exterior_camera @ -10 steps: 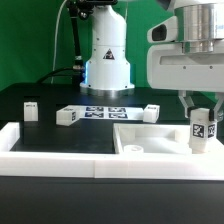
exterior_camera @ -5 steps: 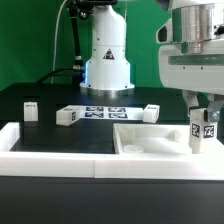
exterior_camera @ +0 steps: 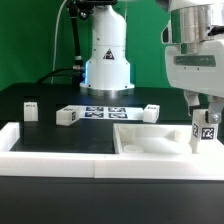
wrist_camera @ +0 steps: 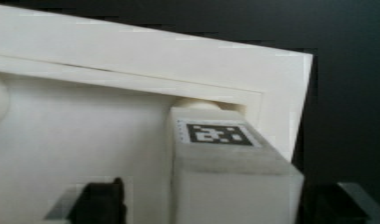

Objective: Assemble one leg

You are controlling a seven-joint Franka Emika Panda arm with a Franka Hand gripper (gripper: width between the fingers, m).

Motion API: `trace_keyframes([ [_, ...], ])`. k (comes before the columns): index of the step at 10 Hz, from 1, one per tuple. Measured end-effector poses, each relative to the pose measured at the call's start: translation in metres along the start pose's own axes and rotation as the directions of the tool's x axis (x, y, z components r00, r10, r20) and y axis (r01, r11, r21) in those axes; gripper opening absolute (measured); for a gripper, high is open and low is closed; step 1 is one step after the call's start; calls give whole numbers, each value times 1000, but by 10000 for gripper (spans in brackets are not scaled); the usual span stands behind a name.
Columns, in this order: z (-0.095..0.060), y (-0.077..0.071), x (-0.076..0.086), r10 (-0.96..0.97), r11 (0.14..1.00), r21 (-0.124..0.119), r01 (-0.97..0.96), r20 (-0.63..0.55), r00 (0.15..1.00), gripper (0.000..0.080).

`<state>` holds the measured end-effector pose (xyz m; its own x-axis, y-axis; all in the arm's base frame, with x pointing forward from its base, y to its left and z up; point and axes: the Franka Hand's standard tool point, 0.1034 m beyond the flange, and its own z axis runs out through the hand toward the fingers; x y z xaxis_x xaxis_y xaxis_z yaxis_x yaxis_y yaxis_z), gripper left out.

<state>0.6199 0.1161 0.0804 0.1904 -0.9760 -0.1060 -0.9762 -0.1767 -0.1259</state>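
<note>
The leg [exterior_camera: 206, 131] is a small white post with a tag. It stands upright at the right corner of the large flat white panel [exterior_camera: 155, 142]. My gripper [exterior_camera: 204, 108] is above it, with a finger on each side of its upper part. In the wrist view the leg [wrist_camera: 231, 170] rises between my dark fingers [wrist_camera: 102, 203], with a gap showing on both sides, so the gripper [wrist_camera: 229, 208] looks open around it. The leg's foot meets the panel's corner [wrist_camera: 205, 85].
Three more white tagged posts lie on the black table: one far left [exterior_camera: 31, 108], one left of centre [exterior_camera: 67, 116] and one right of centre [exterior_camera: 150, 111]. The marker board [exterior_camera: 105, 112] lies between them. A white rail [exterior_camera: 55, 140] borders the front. The arm's base [exterior_camera: 107, 60] stands behind.
My gripper has turned in place. The leg's tag faces have changed, so the leg appears to have turned.
</note>
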Motion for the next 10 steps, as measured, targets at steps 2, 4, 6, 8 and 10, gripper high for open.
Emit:
trace_keyframes([
  [2, 0, 2, 1, -99, 995, -10, 99, 3, 995, 623],
  [4, -3, 1, -1, -292, 955, -41, 293, 29, 956, 641],
  [6, -4, 2, -3, -516, 854, -54, 518, 49, 855, 649],
  [8, -5, 2, -3, -683, 725, -62, 686, 66, 728, 649],
  [10, -5, -2, -3, -830, 547, -78, 834, 80, 552, 649],
])
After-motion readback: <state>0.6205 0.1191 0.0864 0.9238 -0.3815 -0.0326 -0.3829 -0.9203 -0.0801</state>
